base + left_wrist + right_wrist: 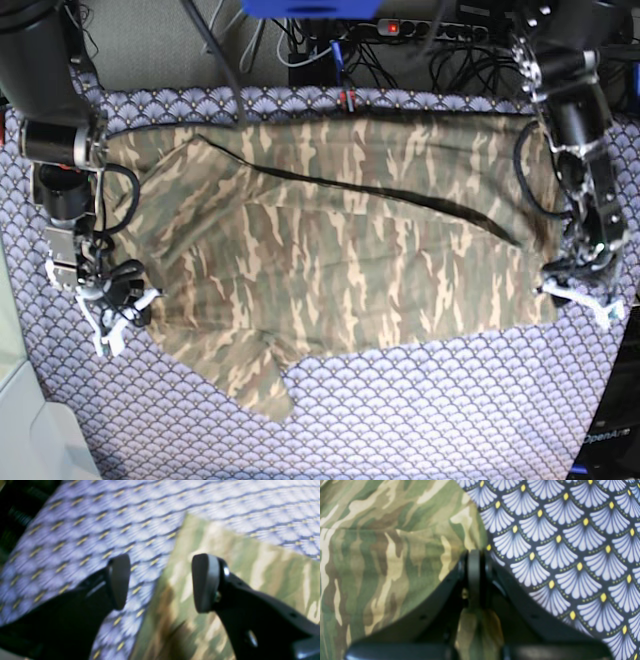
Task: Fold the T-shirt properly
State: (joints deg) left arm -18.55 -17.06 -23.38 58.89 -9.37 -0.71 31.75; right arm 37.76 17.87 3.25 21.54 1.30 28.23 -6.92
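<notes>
The T-shirt (pixel 340 250) lies lengthwise from 9 to 3 o'clock; right gripper (pixel 475 562) is clamped on its 9 o'clock edge; left gripper (pixel 160 582) gapes empty over the 3 o'clock edge.

T-shirt (pixel 340 250) spread on the table cloth (pixel 420 420).
Right gripper (pixel 118 315) sits at its left near edge; left gripper (pixel 585 290) at its right near corner.

Purple scallop-patterned table cloth (pixel 420 410) covers surface; power strip (pixel 415 30), tangled cables (pixel 300 45) behind.
</notes>
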